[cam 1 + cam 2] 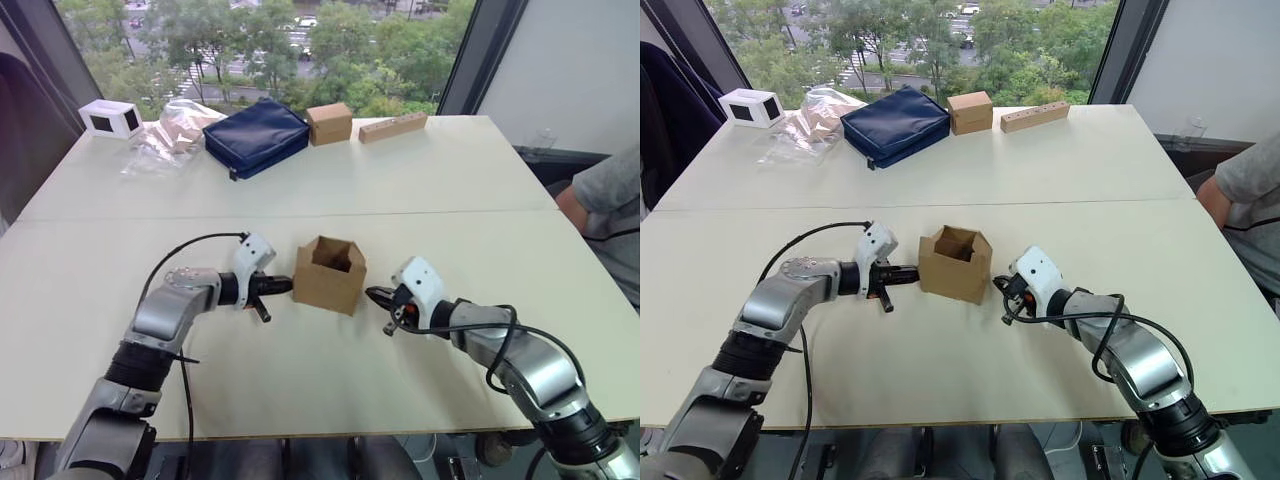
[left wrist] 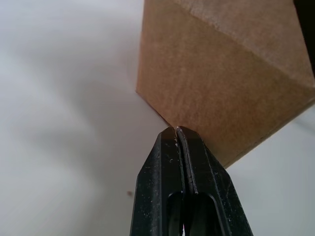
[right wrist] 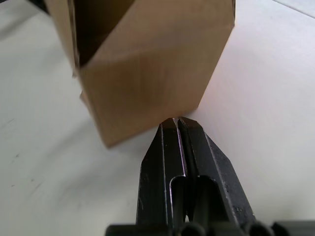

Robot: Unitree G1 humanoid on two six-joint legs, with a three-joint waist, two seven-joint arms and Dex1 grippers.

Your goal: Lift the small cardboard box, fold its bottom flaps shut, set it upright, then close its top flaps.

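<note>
Box (image 1: 329,276) btwn both tools, seemingly touching.

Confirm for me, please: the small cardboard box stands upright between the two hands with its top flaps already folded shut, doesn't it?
Not quite. The small cardboard box does stand upright between the left hand and the right hand, but its top flaps are not folded shut. They stand up and the top is open, so you can see down into the box in the left eye view.
</note>
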